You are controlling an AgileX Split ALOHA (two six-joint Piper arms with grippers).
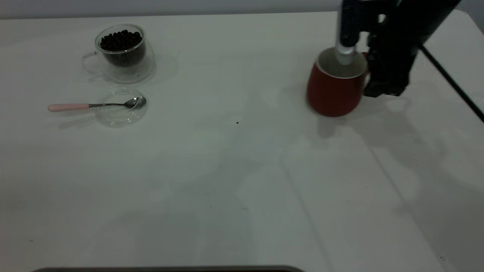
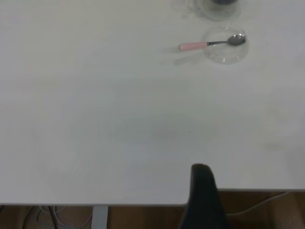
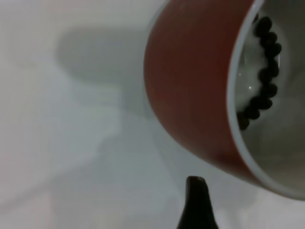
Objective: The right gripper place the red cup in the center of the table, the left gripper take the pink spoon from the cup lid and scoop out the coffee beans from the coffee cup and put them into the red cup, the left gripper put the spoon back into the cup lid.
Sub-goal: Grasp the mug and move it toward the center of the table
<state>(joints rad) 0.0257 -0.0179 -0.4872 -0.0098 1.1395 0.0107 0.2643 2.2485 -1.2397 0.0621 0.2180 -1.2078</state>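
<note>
The red cup hangs tilted just above the right side of the table. My right gripper holds it by the handle side. In the right wrist view the red cup holds several dark beans against its white interior. At the far left stands the glass coffee cup, full of coffee beans. In front of it the pink spoon rests with its bowl on the clear cup lid. My left gripper shows as a black wedge over the table's edge, far from the spoon and lid.
A small dark speck lies near the table's middle. A black cable runs down past the right arm. In the left wrist view the table edge has cables below it.
</note>
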